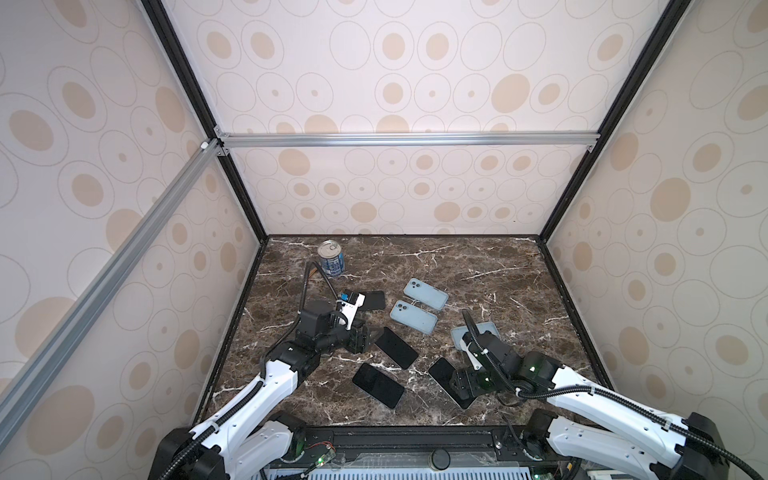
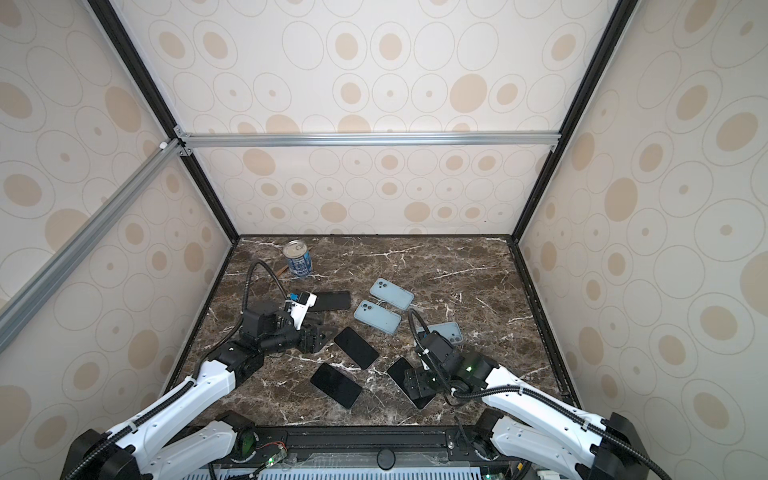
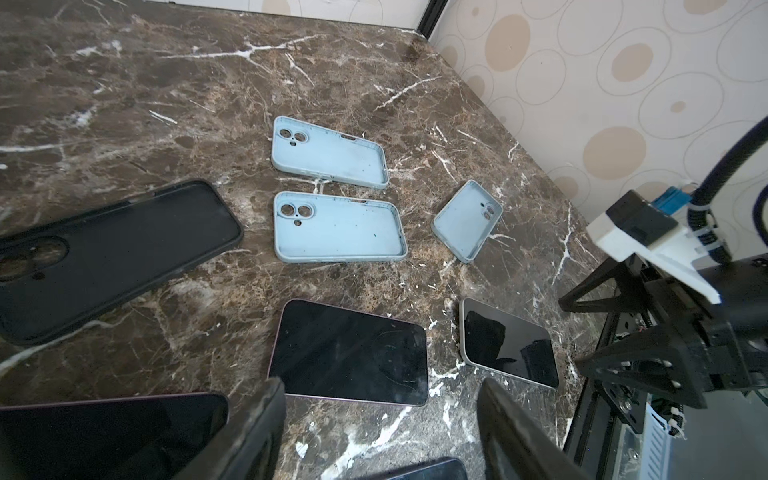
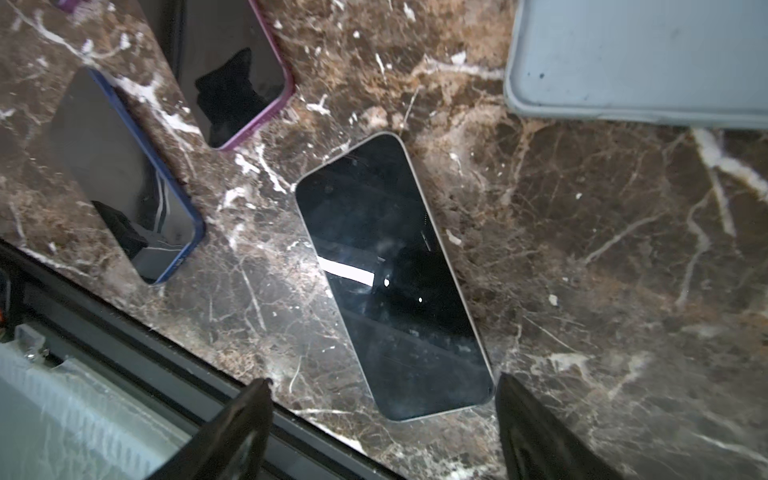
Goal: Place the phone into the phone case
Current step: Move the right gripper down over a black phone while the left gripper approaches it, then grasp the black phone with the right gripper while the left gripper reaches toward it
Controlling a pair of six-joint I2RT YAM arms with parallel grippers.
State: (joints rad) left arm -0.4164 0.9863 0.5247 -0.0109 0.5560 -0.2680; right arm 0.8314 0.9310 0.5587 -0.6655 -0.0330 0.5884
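Left pincer (image 3: pixel 380 382) hangs low over the brown marble surface (image 1: pixel 478 266), fingers (image 3: pixel 257 428) spread wide and nothing held between them. Back by the left corner a blue can (image 1: pixel 330 258) stands upright. A black case (image 1: pixel 372 300) lies flat just beyond that arm's wrist camera. Close beside the pincer lies a dark-screened phone (image 3: pixel 108 432) that shows only from the left wrist; the arm hides it in both top views. Nearer the front edge lies a blue-rimmed phone (image 1: pixel 378 385), screen up, and just ahead of the open fingers a purple-rimmed phone (image 1: pixel 396 347), also screen up. Further back, two pale blue cases lie side by side, hollow side up and empty: the middle case (image 1: pixel 413 316) and, behind it, the far case (image 1: pixel 426 294). Right of the purple-rimmed phone, a silver-rimmed phone (image 1: pixel 442 372) lies screen up on the bare marble, apart from every case. Right pincer (image 4: pixel 384 380) is poised over its nearer end, jaws wide, one fingertip just beside the phone's corner; whether it touches I cannot tell. A third blue case (image 1: pixel 484 330) lies just behind that arm, partly hidden by it in both top views.
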